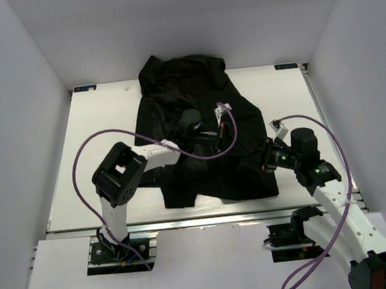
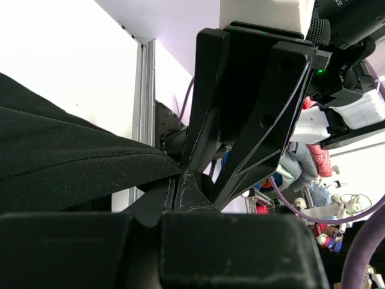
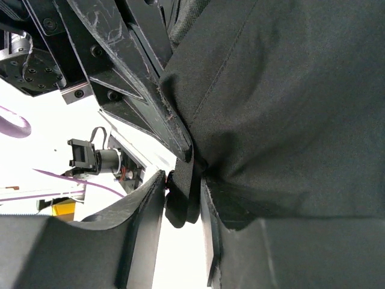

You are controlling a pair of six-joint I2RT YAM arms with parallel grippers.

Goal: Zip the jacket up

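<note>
Nearest me, the two arms are rising from their bases at the near edge of the white table (image 1: 95, 126), a purple cable (image 1: 78, 162) looping off the left one. The right gripper (image 1: 266, 159) is raised above the table at the near right edge of the jacket (image 1: 195, 96). In its own camera its fingers are partly open around a narrow strip of the black hem, with the cloth bunching up against the fingertips. Further in, the left arm is reaching across the garment, and the left gripper (image 1: 214, 137) is hanging over the middle of the front. Close up, its jaws are fully together, pinching a fold of the dark fabric at their tips. The jacket is lying spread over the centre of the table. Its bottom hem is facing the arms and its collar end is crumpling against the far edge.
</note>
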